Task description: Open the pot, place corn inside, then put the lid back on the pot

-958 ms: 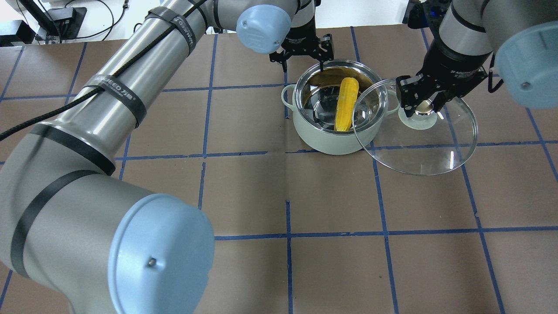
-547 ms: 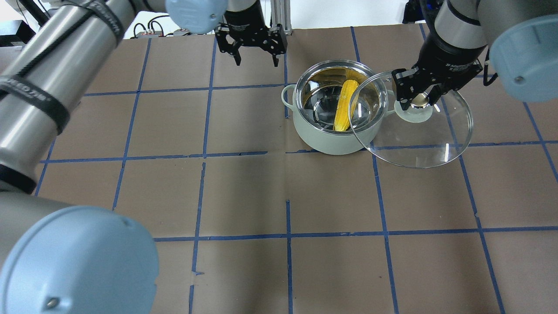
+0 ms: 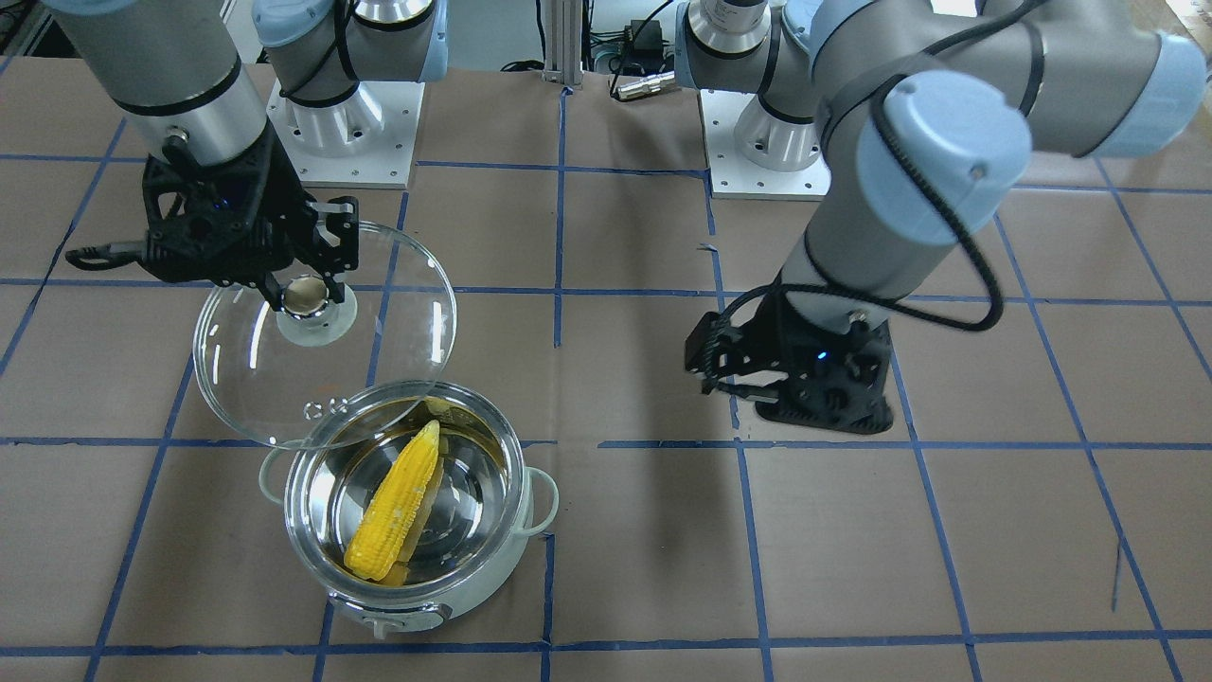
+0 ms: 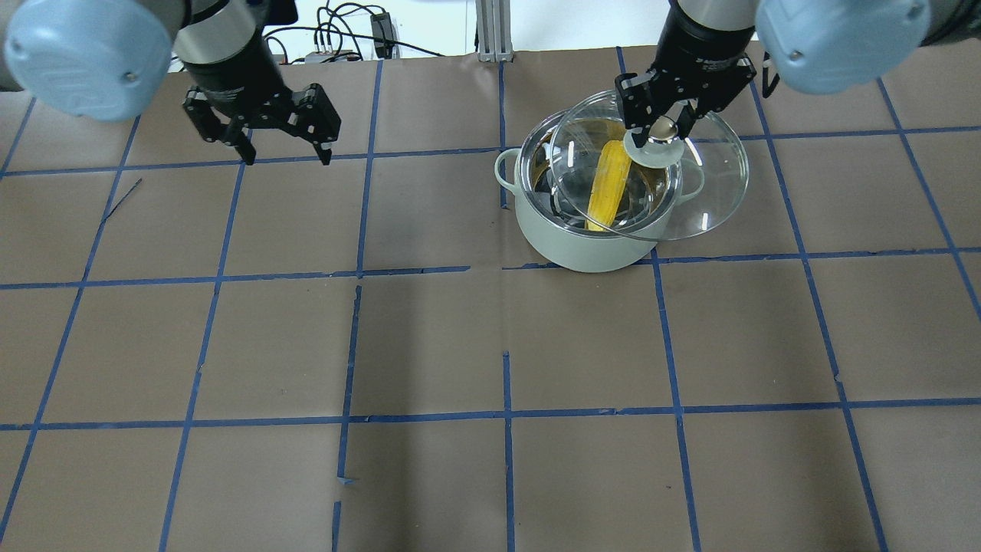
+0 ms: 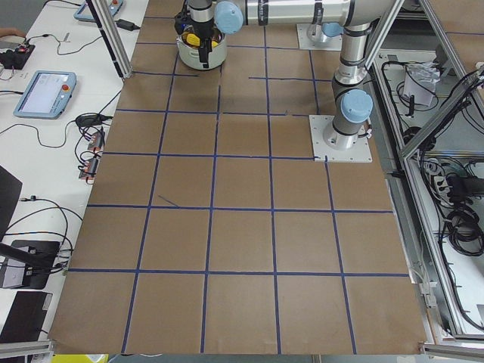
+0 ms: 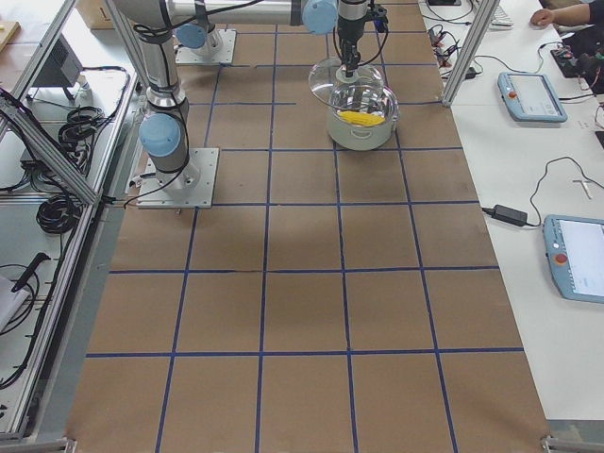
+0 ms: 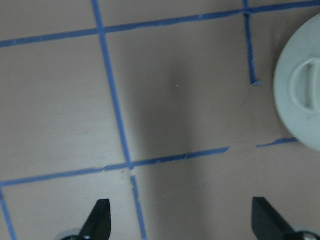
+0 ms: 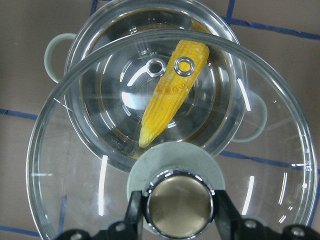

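Two fingers of my right gripper (image 4: 657,132) pinch the knob (image 8: 180,207) of the lid (image 4: 716,180), which hangs partly over the pot (image 4: 582,245) and partly out past its rim on my right. The corn (image 4: 609,180) lies inside the pot, slanted against the steel wall, and my left gripper (image 4: 287,159) hovers spread wide over the brown table (image 4: 429,345), well apart from the pot

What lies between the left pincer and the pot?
Overhead view: only bare brown table paper with blue tape lines between left pincer and round mint-green pot.
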`<state>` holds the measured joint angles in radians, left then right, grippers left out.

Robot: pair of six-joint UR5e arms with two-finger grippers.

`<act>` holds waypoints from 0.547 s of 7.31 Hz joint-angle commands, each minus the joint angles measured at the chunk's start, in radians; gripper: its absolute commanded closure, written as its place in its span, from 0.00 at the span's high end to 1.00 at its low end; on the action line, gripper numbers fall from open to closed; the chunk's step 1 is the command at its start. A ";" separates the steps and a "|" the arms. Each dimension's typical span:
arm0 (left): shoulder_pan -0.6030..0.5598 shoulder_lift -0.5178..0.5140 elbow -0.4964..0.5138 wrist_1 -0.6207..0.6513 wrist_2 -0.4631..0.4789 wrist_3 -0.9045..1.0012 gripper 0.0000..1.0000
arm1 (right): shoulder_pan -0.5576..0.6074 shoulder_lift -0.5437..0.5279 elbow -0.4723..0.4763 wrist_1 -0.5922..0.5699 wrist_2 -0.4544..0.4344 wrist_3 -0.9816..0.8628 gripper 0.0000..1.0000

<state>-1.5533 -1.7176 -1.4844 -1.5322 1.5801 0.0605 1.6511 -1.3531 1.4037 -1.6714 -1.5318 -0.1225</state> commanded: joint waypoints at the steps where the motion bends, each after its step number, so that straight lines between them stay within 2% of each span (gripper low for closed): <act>1: 0.027 0.064 0.005 -0.090 0.017 -0.017 1.00 | 0.016 0.118 -0.090 -0.001 -0.005 0.001 0.22; 2: 0.015 0.059 0.031 -0.121 0.023 -0.031 1.00 | 0.016 0.132 -0.089 -0.005 -0.004 -0.002 0.22; 4: 0.007 0.085 0.010 -0.120 0.018 -0.025 1.00 | 0.019 0.178 -0.081 -0.065 -0.005 0.003 0.22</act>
<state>-1.5418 -1.6428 -1.4691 -1.6465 1.5989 0.0345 1.6678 -1.2061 1.3213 -1.7066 -1.5366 -0.1222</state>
